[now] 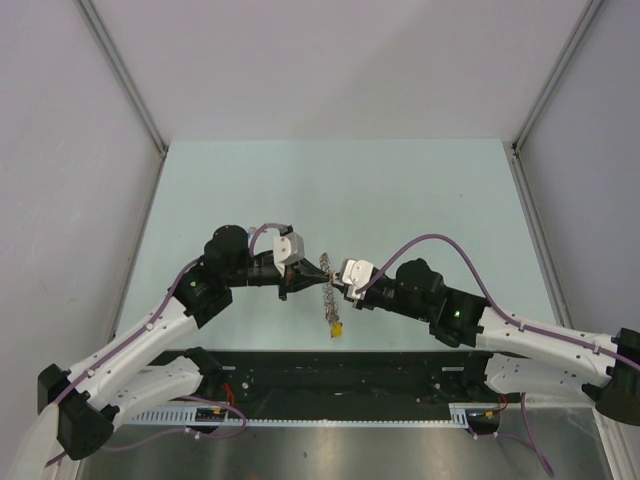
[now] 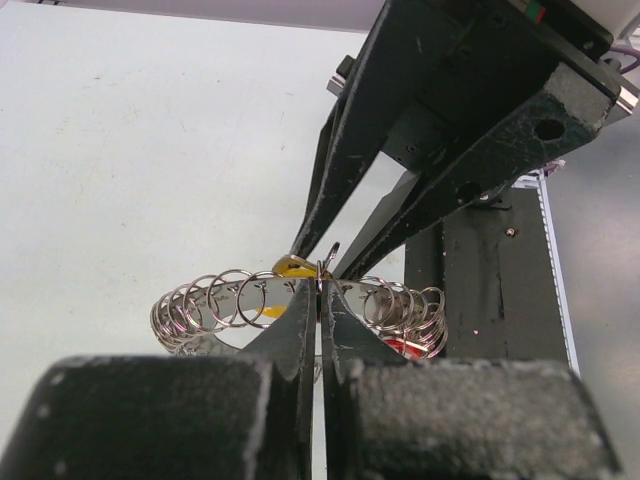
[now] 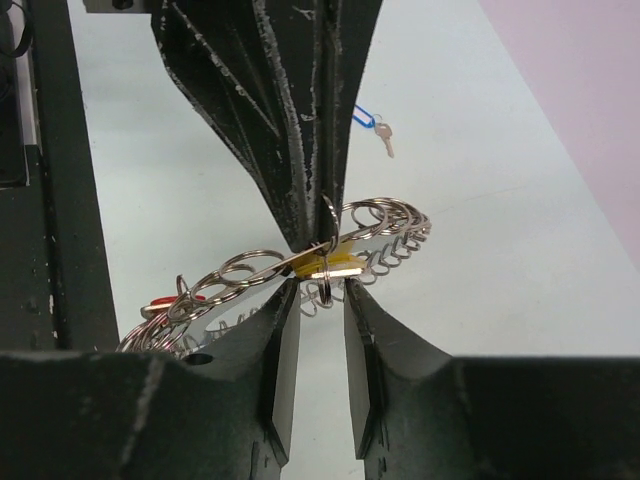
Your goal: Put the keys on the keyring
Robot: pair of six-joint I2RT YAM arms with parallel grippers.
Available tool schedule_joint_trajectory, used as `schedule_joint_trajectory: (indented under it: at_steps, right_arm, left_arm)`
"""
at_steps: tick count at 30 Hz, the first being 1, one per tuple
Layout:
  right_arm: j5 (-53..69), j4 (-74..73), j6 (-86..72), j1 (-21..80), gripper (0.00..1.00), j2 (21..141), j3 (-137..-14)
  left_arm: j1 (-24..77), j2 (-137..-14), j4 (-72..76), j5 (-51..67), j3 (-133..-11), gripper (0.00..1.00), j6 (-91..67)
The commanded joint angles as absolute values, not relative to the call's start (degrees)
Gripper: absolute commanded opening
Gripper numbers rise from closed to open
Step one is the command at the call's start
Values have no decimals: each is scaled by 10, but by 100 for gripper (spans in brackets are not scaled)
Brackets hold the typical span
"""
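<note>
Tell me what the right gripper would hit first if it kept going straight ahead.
The keyring, lying at the tips of the right gripper. Directly behind it, the left gripper points back. Their spacing is unclear.

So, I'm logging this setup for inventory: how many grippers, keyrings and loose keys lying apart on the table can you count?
Grippers: 2, left gripper and right gripper
Keyring: 1
Loose blue-tagged key: 1
Total: 4
</note>
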State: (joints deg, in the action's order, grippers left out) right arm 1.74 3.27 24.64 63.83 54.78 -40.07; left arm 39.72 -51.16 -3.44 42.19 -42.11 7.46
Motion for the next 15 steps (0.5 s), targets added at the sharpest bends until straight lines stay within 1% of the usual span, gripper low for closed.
schedule_joint_trajectory:
  at_steps: [1,2,4,7,15]
  right_arm:
    - [14,76,236,631,31,536,-397]
    - [18,78,235,632,32,537,-397]
    - [21,83,233,630,33,536,-397]
    - [20,86,231,630,37,534,-396]
    - [18,85,231,631,38,523,-397]
  left_arm:
    - [396,-506,14,437,-433,0,72]
    - [396,-506,14,437,-433,0,73]
    - [396,-505,13,438,-432,0,74]
    - [396,-504,9,433,-432,0,76]
    - [396,-501,4,417,-431,0,78]
